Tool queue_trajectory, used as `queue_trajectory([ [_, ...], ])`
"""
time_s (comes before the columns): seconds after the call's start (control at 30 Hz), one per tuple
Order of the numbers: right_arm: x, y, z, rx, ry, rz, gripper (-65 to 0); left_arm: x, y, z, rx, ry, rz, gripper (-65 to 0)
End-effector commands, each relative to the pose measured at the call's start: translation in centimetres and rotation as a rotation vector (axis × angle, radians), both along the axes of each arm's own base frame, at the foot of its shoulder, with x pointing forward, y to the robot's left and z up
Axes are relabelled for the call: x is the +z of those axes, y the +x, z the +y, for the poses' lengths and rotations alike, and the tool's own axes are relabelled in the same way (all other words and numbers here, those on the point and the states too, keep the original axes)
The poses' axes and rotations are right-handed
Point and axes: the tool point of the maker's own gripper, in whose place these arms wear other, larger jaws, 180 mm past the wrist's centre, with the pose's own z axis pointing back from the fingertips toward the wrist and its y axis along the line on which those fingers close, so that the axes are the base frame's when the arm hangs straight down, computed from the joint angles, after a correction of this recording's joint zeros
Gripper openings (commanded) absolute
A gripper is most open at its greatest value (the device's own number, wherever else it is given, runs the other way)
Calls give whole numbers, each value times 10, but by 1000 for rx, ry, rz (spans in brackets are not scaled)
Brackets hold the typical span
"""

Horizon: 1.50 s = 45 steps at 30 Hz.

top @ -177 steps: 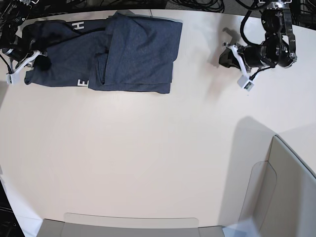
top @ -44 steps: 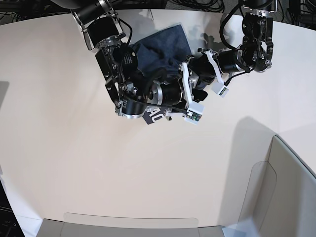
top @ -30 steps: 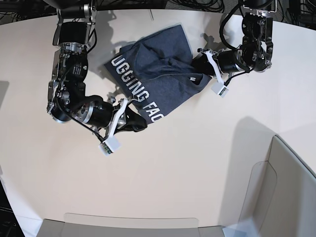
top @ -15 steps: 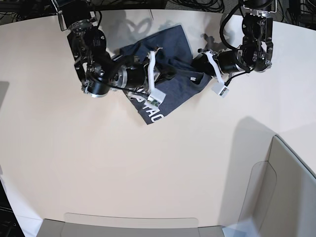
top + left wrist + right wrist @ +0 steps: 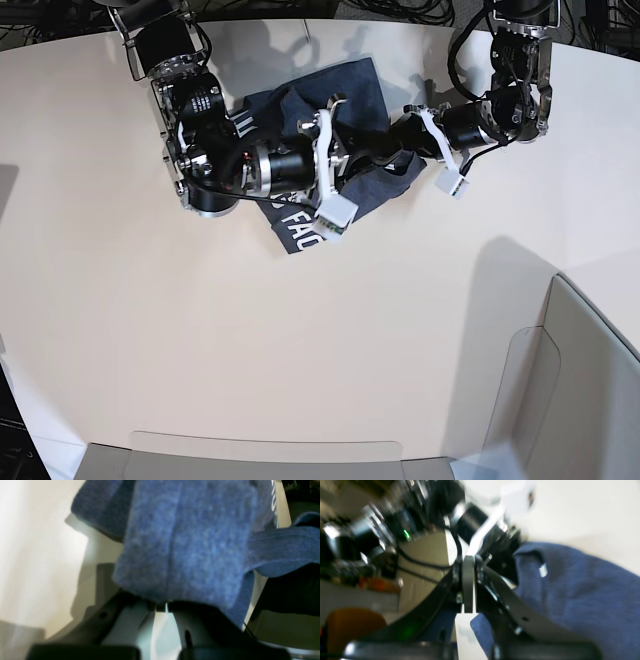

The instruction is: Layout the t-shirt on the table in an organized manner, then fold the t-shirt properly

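Since half a second ago your right arm has stretched further across the t-shirt point(image 5: 362, 88), its right claw point(image 5: 372, 150) now beside the left claw point(image 5: 410, 128). You see soft, heathered navy knit bunched on the smooth off-white tabletop point(image 5: 200, 340), white letters showing. Left claw is clenched on the cloth; right claw is clenched too, what it holds unclear.

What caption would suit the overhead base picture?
Two black robot arms work at a crumpled dark navy-grey cotton t-shirt with white block letters, bunched near the off-white table's far edge.
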Motion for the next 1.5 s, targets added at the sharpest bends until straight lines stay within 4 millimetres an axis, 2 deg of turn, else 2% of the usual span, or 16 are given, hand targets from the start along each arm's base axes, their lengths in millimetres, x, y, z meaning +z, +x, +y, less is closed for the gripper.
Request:
queue_trajectory([
  [0.0,26,8,6,-7,88,-29,-650,-38,-33,34,-51,234,163,-650],
  [0.07,39,24,-1,-57,125,-50,-650,-35,-29,34,-49,234,150,-650],
  [0.13,48,41,-13,-127,153,-65,-650,-21,-9,38,-28,239,86,-650],
  [0.23,53,69,-46,-268,171,-79,-650,4,13,49,27,243,-3,-650],
  [0.3,48,85,-69,-353,156,-72,-650,20,26,54,70,241,-60,-650],
  [0.4,28,102,-103,-464,82,-51,-650,50,41,69,132,258,-146,-650],
  [0.47,11,107,-117,-498,18,-29,-650,67,47,72,160,264,-192,-650],
  [0.53,-3,105,-126,-514,-29,-7,-650,87,51,66,168,263,-250,-650],
  [0.63,-20,96,-127,-509,-69,25,-650,112,52,50,138,272,-309,-650],
  [0.8,-32,82,-110,-448,-100,47,-650,123,45,27,98,264,-305,-650],
  [0.9,-33,85,-106,-439,-125,26,-650,124,44,12,39,263,-294,-650],
  [1.0,-21,100,-102,-456,-128,-21,-650,127,37,-17,-54,242,-313,-650],
  [1.13,-1,131,-96,-502,-194,-129,-650,119,17,-62,-217,203,-297,-650],
  [1.27,14,163,-88,-563,-317,-240,-650,109,-9,-84,-349,195,-272,-650],
  [1.37,13,181,-77,-546,-425,-282,-650,101,-34,-101,-469,188,-250,-650],
  [1.47,3,194,-53,-486,-449,-301,-650,97,-60,-122,-607,173,-241,-650],
])
